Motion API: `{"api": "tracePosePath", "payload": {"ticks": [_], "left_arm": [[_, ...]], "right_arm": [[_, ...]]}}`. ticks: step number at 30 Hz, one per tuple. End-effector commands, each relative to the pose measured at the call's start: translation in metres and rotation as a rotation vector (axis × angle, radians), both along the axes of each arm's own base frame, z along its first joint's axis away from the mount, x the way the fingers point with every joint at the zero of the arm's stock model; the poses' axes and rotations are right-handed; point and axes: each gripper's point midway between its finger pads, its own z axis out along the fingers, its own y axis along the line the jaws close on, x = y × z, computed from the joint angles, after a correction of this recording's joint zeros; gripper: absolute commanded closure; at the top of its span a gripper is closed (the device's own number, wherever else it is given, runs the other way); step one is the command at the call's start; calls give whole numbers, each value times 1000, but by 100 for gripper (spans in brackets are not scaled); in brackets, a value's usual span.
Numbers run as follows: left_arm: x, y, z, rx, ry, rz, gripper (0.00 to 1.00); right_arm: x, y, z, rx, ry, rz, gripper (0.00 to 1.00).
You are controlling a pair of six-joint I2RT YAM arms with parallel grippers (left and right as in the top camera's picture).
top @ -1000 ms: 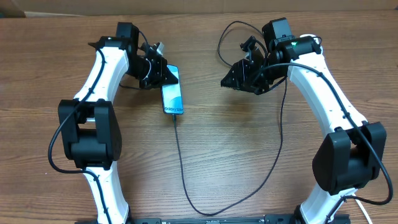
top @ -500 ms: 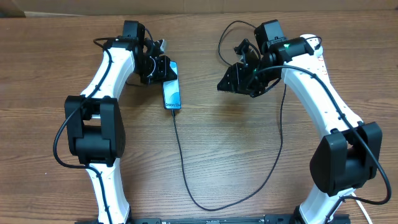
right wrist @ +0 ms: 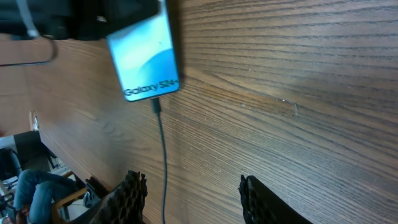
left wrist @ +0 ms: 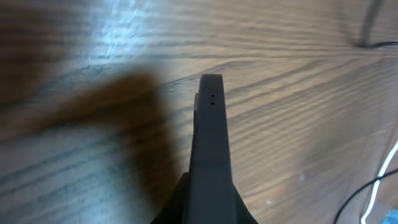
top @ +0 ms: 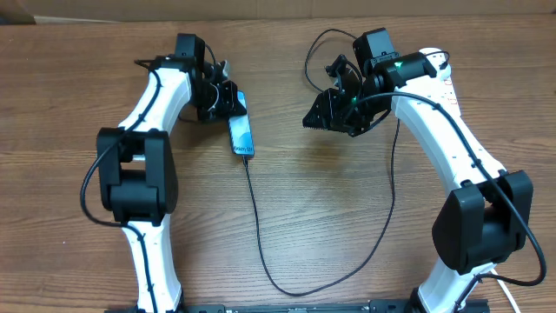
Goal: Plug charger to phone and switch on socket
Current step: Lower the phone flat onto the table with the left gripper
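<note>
Nearest you, the charger [top: 258, 228] loops across the counter [top: 330, 217] and runs up into the lower end of the phone [top: 242, 137], where its tip sits plugged in. Your left hand [top: 224, 100] is clamped on the phone's far end, left of centre. Across on the right, your right hand [top: 311, 120] hangs over bare wood, well apart from the phone, its fingers [right wrist: 127, 193] spread and empty.
</note>
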Motion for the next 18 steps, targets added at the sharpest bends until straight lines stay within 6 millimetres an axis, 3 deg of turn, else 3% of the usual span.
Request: {"api": "tracePosePath", "payload": {"ticks": [1, 13, 18], "left_arm": [[1, -9, -14, -28, 35, -4, 96], [4, 4, -21, 52, 10, -15, 96], [3, 8, -24, 83, 13, -10, 88]], "right_arm": [[4, 1, 23, 15, -73, 7, 51], [5, 0, 22, 5, -76, 3, 46], [5, 0, 22, 5, -76, 3, 46]]}}
